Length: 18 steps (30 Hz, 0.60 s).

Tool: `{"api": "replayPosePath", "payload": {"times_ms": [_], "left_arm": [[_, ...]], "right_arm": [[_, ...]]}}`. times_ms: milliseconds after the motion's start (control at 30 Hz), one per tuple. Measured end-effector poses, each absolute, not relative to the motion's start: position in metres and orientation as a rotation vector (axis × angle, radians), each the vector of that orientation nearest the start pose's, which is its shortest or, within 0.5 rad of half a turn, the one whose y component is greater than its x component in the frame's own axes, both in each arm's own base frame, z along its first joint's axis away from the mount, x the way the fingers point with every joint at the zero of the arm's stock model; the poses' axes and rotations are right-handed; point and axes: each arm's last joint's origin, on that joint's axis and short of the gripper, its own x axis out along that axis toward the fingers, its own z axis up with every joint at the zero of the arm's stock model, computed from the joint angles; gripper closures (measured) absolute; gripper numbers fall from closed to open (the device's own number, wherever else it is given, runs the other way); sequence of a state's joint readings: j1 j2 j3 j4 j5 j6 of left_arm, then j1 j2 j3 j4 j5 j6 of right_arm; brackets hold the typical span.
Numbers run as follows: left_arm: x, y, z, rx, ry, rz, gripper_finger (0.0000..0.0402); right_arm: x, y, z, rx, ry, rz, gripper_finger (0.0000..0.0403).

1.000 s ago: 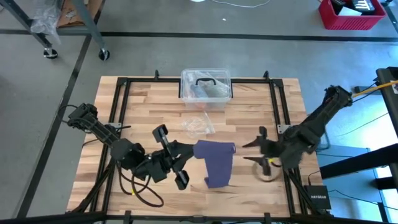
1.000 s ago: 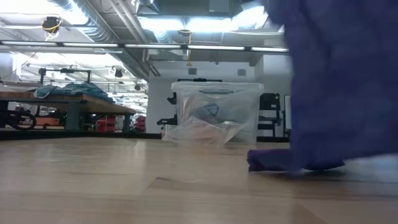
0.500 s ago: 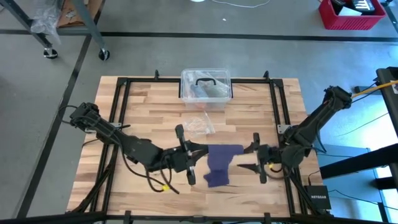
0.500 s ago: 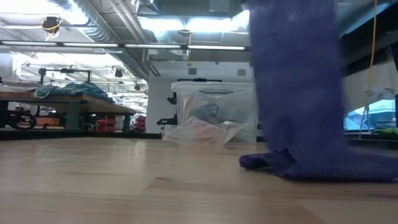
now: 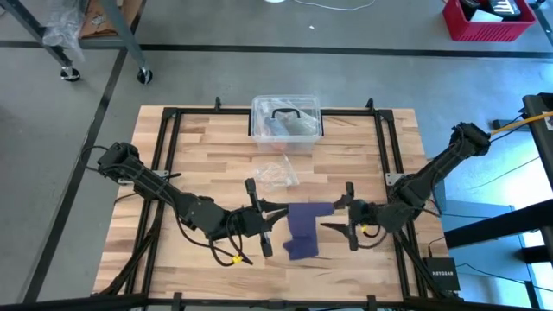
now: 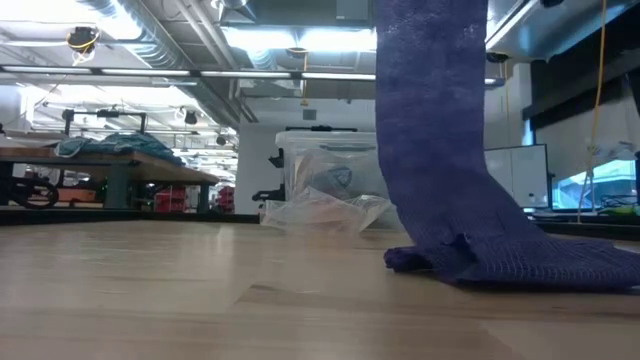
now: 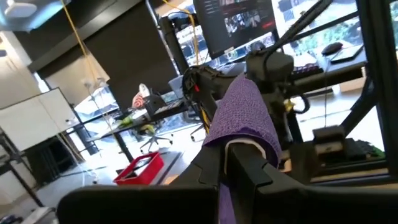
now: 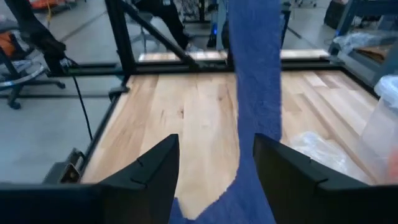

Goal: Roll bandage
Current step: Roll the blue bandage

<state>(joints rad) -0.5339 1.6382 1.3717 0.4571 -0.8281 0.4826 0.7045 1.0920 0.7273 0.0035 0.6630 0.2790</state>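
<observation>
Both hands have closed in around one bandage (image 5: 304,226), left hand (image 5: 275,216) clamping it.

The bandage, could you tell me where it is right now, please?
In the high view the bandage hangs between the two grippers near the table's front middle, pinched by the left gripper, its lower end resting on the wood; the open right gripper is beside it.

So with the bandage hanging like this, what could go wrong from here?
1. The left gripper pinches only the top edge of the bandage, so the strip might slip free.
2. Its lower end lies bunched on the table; a roll started now would likely come out uneven.
3. The open right gripper is close beside the strip and could knock it aside when closing.
</observation>
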Motion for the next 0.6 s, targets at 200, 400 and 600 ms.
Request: {"api": "replayPosePath", "payload": {"times_ms": [200,400,600], "left_arm": [[0.334,-0.175,0.377,0.353,-0.088,0.292,0.0399],[0.334,-0.175,0.377,0.352,-0.086,0.285,0.0397],[0.334,-0.174,0.377,0.352,-0.088,0.278,0.0398]], "right_arm": [[0.206,0.135,0.265,0.063,0.317,0.025,0.0196],[0.216,0.141,0.257,0.059,0.322,0.071,0.0170],[0.218,0.143,0.250,0.032,0.356,0.077,0.0123]]}}
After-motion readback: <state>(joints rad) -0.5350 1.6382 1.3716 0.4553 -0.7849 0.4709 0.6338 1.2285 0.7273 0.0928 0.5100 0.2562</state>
